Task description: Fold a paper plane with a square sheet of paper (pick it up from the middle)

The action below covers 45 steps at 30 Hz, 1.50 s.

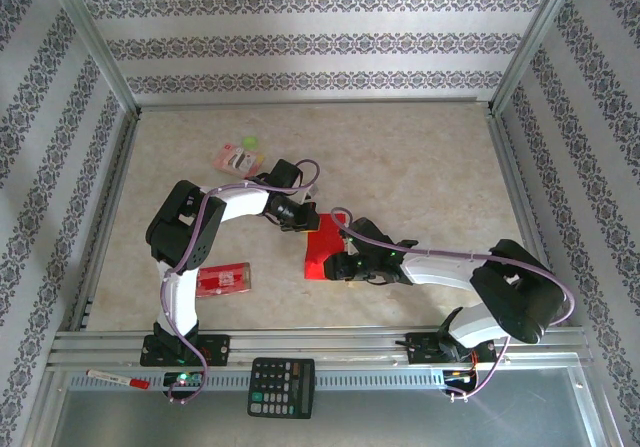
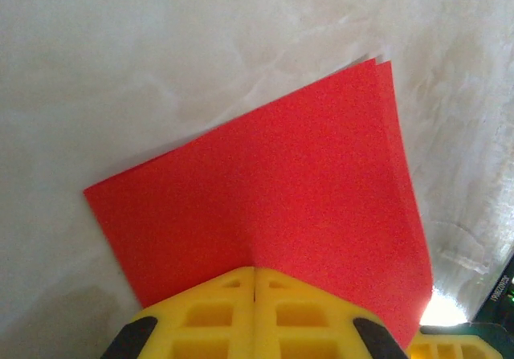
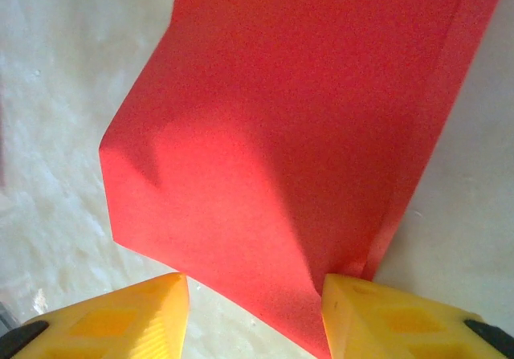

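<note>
Near the middle of the tabletop [image 1: 430,167], my left jaws are clamped on the folded red sheet of paper [image 1: 326,250] while my right jaws straddle its edge, open; I judge a careless pull could tear it or skew the crease.

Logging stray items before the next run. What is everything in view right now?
square sheet of thin paper: one, bright red, folded over, table centre
rectangular packet with white print: one, red, beside left arm
small flat packet: one, pink and white, far left-centre
small round object: one, green, beside pink packet
calculator: one, black, near rail, middle
marker pen: one, red and white, near rail, left
left gripper: one, yellow fingers, shut on the paper's edge
right gripper: one, yellow fingers, open astride the paper
</note>
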{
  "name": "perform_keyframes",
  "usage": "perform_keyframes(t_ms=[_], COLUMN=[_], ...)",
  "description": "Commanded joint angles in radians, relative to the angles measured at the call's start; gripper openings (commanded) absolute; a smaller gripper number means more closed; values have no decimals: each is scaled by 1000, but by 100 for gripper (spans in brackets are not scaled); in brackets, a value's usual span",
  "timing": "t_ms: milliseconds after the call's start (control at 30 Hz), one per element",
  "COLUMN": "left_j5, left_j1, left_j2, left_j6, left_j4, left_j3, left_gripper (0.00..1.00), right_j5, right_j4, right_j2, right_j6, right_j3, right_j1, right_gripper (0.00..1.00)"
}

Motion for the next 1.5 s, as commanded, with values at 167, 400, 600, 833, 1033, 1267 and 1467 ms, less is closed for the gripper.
perform_keyframes(t_ms=[167,400,600,833,1033,1267,1467], left_j5=[-46,-44,-43,-43,-41,-41,-40], left_j1=[11,11,11,11,10,10,10], left_j2=[43,42,45,46,44,41,45], left_j6=[30,28,29,29,29,29,29], left_j4=[-71,-72,-72,-72,-75,-75,-75], left_j3=[-1,2,2,2,4,2,5], left_gripper=[0,0,0,0,0,0,0], right_j5=[-26,-55,-57,-66,-89,-121,-148], right_j4=[115,155,169,195,209,225,248], right_j2=[43,24,1,9,18,-4,-14], right_j6=[20,23,16,3,-12,-23,-27], right_j3=[18,9,0,4,19,10,9], right_j1=[-18,-31,-41,-56,-78,-80,-81], right_gripper=[51,52,52,53,53,54,55])
